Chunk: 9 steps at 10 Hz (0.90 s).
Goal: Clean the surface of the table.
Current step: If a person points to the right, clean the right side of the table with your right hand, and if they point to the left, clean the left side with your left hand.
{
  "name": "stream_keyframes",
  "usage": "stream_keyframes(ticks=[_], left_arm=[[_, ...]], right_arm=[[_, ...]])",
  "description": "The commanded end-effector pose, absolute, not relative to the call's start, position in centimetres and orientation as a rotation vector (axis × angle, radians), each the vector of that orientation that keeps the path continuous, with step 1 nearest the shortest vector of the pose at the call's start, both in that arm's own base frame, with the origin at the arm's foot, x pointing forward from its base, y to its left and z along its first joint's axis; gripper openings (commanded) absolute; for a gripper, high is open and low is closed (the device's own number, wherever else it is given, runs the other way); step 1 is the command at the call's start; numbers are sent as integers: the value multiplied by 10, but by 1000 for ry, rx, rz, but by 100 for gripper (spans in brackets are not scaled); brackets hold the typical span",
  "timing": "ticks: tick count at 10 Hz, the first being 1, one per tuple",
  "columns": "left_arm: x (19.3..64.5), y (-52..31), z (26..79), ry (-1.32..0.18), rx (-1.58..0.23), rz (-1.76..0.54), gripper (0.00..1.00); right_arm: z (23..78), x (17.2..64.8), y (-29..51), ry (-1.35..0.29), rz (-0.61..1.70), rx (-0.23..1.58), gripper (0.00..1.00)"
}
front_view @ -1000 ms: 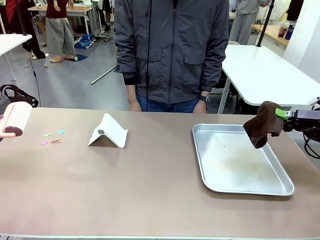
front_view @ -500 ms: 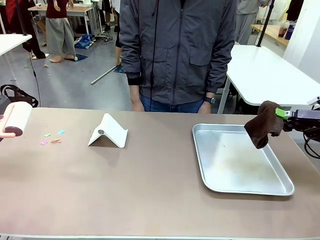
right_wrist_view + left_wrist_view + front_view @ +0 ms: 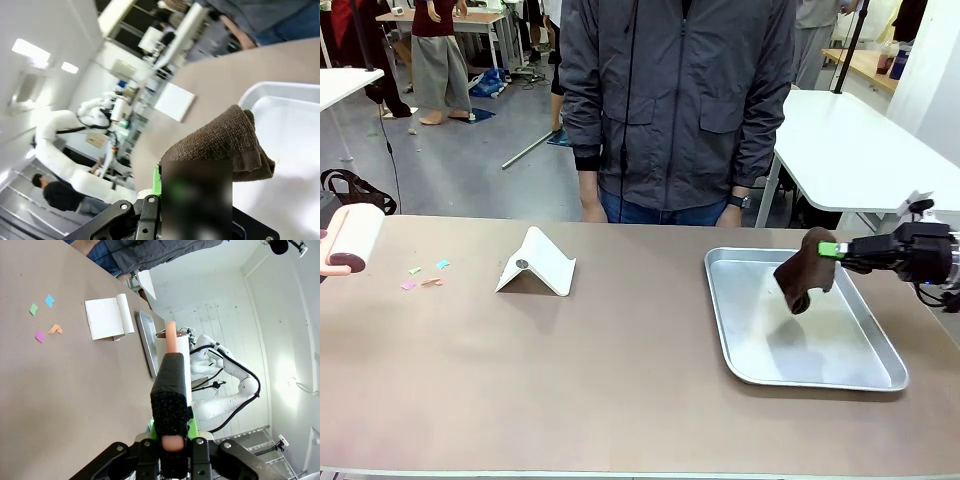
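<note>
Since the table (image 3: 620, 380), spanning the whole foreground, is stiff, flat and matte, I'd press on it, not grip it; my right gripper (image 3: 834, 250) clamps a soft brown cloth (image 3: 803, 272), my left gripper (image 3: 171, 390) the lint roller (image 3: 350, 236).

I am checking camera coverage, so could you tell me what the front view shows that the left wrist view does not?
Front view: the right gripper, jaws shut on a brown cloth that hangs over the metal tray. Left wrist view: the left gripper, jaws shut on the handle of the lint roller. Both: the table, the coloured paper scraps, the white folded stand, the tray, the roller and the person's jacket.
</note>
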<state>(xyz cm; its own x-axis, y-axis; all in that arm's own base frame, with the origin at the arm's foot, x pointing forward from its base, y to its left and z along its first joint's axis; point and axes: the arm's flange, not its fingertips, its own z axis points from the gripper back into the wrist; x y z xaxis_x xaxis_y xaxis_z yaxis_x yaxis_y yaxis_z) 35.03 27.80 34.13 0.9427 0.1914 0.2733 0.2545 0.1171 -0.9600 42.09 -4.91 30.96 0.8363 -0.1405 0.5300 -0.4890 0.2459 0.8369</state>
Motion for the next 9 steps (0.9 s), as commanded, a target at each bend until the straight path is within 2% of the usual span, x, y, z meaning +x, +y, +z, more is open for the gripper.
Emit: stream_keyframes(ticks=[1,3,6,9], left_arm=[[348,274,345,-375,-1463,-54,0],[348,274,345,-375,-1463,-54,0],[348,274,345,-375,-1463,-54,0],[348,274,345,-375,-1463,-54,0]], right_arm=[[308,434,-29,-538,230,1260,8],[294,448,-20,-549,199,1134,8],[276,468,-11,-514,184,1038,8],[241,494,5,-439,150,1055,8]])
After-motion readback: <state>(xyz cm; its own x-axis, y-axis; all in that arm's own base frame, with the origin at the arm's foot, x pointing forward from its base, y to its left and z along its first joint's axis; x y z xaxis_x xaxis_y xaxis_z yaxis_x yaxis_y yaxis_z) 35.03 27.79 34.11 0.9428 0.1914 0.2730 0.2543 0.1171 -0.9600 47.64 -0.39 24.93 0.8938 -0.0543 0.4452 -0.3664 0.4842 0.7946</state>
